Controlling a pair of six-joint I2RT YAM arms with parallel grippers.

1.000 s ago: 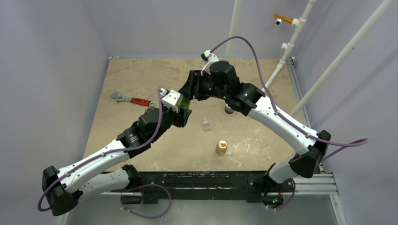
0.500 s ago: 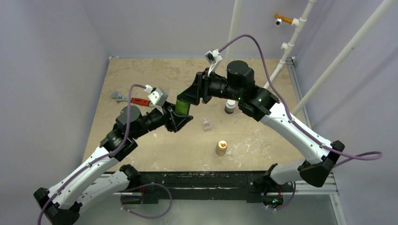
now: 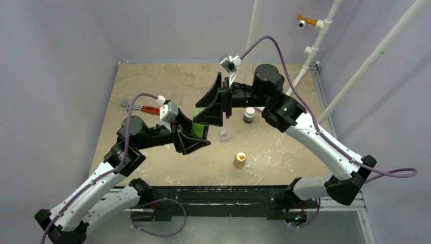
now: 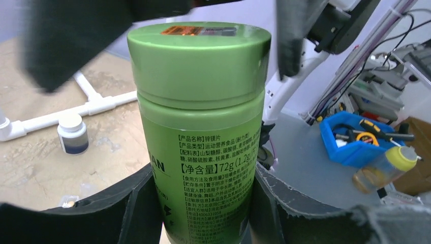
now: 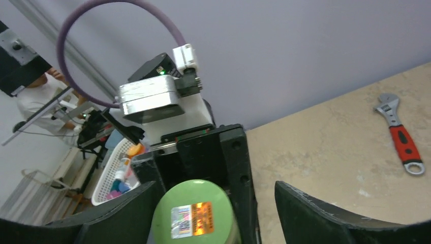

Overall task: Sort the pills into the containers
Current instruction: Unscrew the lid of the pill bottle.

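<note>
The left gripper, left of centre in the overhead view, is clamped on the lower body of a green bottle and holds it upright above the tabletop. In the left wrist view its black fingers press against both sides of the printed label, and the green cap fills the top of the frame.

The right gripper reaches in from the upper right, and its jaws stand apart, straddling the cap. In the right wrist view the cap, with a small orange sticker on top, sits at bottom centre. A finger stands on each side of it with a clear gap on the right, so the right gripper has hold of nothing.

The container, a small transparent case, sits on the tabletop just right of the held bottle, near the centre of the overhead view. A dark bottle with a white cap stands up and to the right of the case. A tan-orange bottle stands below and to the right of the case. A red-handled wrench lies at the left, well apart from the bottles.
</note>
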